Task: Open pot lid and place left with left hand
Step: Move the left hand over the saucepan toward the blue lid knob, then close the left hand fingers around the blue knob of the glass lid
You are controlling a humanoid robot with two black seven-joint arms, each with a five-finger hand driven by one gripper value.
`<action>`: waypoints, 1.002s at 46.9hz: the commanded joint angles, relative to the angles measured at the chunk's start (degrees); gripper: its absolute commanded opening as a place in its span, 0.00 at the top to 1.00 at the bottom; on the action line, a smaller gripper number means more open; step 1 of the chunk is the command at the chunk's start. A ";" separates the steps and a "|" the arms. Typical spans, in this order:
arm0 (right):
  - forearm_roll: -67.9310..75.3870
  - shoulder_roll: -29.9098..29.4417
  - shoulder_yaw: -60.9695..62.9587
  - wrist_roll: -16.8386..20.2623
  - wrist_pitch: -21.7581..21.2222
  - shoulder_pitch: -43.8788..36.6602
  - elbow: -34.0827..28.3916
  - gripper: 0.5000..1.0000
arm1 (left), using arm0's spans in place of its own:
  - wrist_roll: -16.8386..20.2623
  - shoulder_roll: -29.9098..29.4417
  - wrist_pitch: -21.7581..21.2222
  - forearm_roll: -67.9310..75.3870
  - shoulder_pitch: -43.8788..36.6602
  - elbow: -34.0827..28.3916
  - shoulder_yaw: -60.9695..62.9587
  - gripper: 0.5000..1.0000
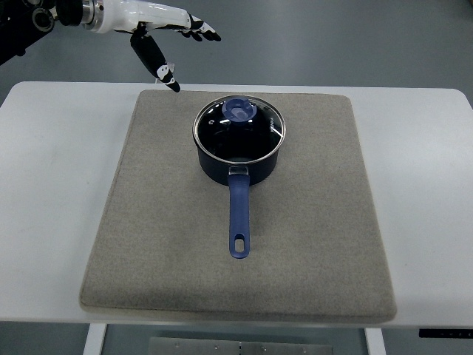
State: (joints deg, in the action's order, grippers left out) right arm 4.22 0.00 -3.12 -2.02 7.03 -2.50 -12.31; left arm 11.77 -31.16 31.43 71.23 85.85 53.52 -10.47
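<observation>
A dark blue saucepan (238, 159) stands on the grey mat (170, 222), its long blue handle (239, 214) pointing toward the near edge. A glass lid (259, 137) with a steel rim and a blue knob (239, 110) sits closed on the pot. My left hand (177, 44) hangs in the air at the upper left, beyond the far-left corner of the mat, well apart from the lid. Its fingers are spread and hold nothing; the thumb (157, 63) points down toward the mat's corner.
The mat lies on a white table (52, 185), with bare table strips left and right of it. Grey floor shows beyond the far edge. A table leg and base plate show below the near edge.
</observation>
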 commanded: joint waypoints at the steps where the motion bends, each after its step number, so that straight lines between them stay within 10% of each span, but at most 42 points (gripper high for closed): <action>1: 0.00 0.00 -0.05 0.00 0.00 -0.05 0.00 0.17 | 0.00 2.32 -0.05 0.22 0.81 0.01 0.89 0.06; 47: 0.00 0.00 0.04 0.00 -0.09 0.04 0.00 0.17 | 0.00 10.85 -11.30 7.61 0.02 -0.52 10.47 0.09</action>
State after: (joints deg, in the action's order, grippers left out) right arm 4.22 0.00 -3.15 -2.02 7.01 -2.48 -12.30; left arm 11.78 -20.30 20.11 78.75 85.93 52.92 -0.67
